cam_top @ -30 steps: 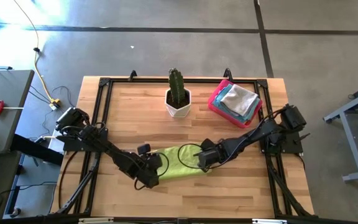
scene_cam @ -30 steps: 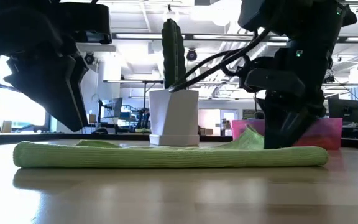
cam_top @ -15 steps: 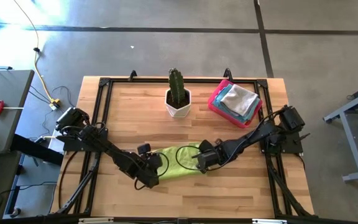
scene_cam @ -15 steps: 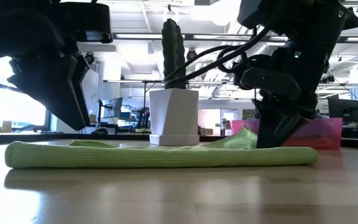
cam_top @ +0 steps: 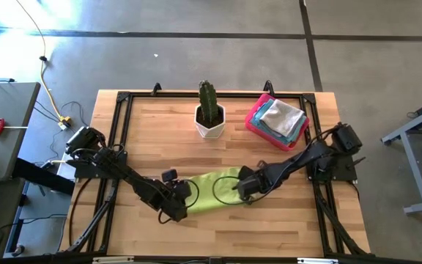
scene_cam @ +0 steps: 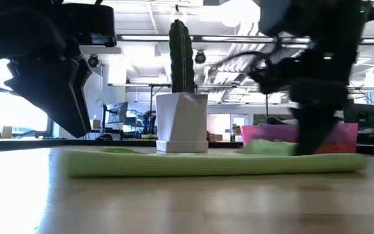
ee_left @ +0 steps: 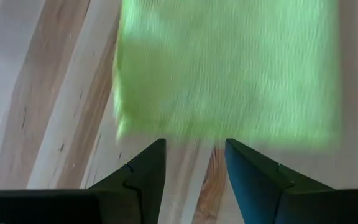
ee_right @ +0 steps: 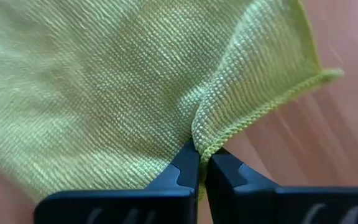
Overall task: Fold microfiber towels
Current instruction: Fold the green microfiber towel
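A lime green microfiber towel point(cam_top: 212, 192), folded into a long strip, lies flat on the wooden table near its front middle. It also shows in the low view point(scene_cam: 213, 162). My right gripper point(cam_top: 245, 189) is at the strip's right end, shut on the cloth point(ee_right: 199, 158). My left gripper point(cam_top: 176, 210) waits open at the strip's left end. In the left wrist view the left gripper point(ee_left: 194, 155) stands just short of the towel's near edge point(ee_left: 166, 134), touching nothing. More towels point(cam_top: 283, 117) lie stacked in the pink tray point(cam_top: 253, 123). My right gripper pinches the towel's hemmed edge point(ee_right: 229, 132) at the strip's right end between its two fingers. The fingers come from above, pointing steeply down. The cloth bunches into a small raised fold at the fingertips. The remainder of the strip lies on the table.
A cactus in a white pot point(cam_top: 209, 117) stands just beyond the towel at the table's far middle. The pink tray sits at the far right corner. A black frame rail point(cam_top: 123, 99) runs round the table. Bare wood point(cam_top: 218, 227) lies in front of the towel.
My right gripper has shut on the towel's right-end edge, rolled a little, and shifted slightly toward the table's right edge. The whole strip has slid along the table to the right, so its left end has drawn away from my still left gripper.
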`<state>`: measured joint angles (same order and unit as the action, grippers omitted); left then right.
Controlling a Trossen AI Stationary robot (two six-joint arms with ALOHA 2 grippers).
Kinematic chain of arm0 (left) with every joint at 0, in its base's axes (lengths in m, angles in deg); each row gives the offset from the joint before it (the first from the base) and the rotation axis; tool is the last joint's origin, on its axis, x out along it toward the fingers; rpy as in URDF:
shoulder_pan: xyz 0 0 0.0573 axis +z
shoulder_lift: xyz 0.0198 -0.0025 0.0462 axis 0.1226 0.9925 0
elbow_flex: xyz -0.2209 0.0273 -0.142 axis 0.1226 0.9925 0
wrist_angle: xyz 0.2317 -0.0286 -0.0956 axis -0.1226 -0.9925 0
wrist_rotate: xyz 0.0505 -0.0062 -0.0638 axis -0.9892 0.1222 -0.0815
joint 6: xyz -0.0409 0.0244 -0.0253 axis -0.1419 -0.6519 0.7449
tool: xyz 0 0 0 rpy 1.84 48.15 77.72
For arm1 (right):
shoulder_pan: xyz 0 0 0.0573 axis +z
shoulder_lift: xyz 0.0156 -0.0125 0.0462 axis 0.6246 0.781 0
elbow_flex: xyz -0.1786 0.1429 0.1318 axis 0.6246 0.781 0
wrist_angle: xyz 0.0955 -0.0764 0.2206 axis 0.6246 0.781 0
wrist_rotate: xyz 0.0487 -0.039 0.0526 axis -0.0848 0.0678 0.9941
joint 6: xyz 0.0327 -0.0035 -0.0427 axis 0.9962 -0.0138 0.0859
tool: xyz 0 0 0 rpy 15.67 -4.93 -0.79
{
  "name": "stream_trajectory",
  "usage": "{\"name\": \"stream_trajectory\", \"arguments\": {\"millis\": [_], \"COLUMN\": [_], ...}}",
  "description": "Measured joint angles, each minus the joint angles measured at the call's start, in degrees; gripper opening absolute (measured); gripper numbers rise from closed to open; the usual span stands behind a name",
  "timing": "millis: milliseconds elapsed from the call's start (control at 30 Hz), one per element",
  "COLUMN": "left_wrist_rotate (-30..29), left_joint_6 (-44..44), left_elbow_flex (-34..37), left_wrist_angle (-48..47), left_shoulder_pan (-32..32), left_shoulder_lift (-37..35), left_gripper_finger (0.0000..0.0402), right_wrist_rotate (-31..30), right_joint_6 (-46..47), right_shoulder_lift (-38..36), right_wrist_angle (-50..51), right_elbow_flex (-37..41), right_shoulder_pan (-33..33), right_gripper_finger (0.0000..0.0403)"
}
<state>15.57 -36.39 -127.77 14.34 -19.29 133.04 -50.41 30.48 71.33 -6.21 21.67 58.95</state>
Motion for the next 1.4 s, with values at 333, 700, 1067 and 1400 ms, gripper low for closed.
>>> {"name": "stream_trajectory", "arguments": {"millis": [333, 700, 1067, 1400], "left_wrist_rotate": [0.1, -0.1, -2.7, -3.3], "left_joint_6": [0.1, -1.8, -7.0, -9.1], "left_elbow_flex": [0.0, 0.0, 0.0, 0.0], "left_wrist_angle": [-0.1, 0.2, 0.1, 1.1], "left_shoulder_pan": [0.0, 0.1, 0.8, 3.9], "left_shoulder_lift": [0.0, 0.0, 0.0, 0.0], "left_gripper_finger": [0.0156, 0.0156, 0.0156, 0.0156], "right_wrist_rotate": [2.7, 12.2, 9.4, 6.3], "right_joint_6": [7.8, 11.9, 18.7, 18.9], "right_shoulder_lift": [-7.6, -8.4, -8.1, -1.7], "right_wrist_angle": [27.0, 34.5, 26.4, 17.6], "right_elbow_flex": [0.2, -3.9, -17.5, -21.5], "right_shoulder_pan": [0.0, 0.0, -0.6, -3.2], "right_gripper_finger": [0.0001, 0.0, 0.0, 0.0]}}
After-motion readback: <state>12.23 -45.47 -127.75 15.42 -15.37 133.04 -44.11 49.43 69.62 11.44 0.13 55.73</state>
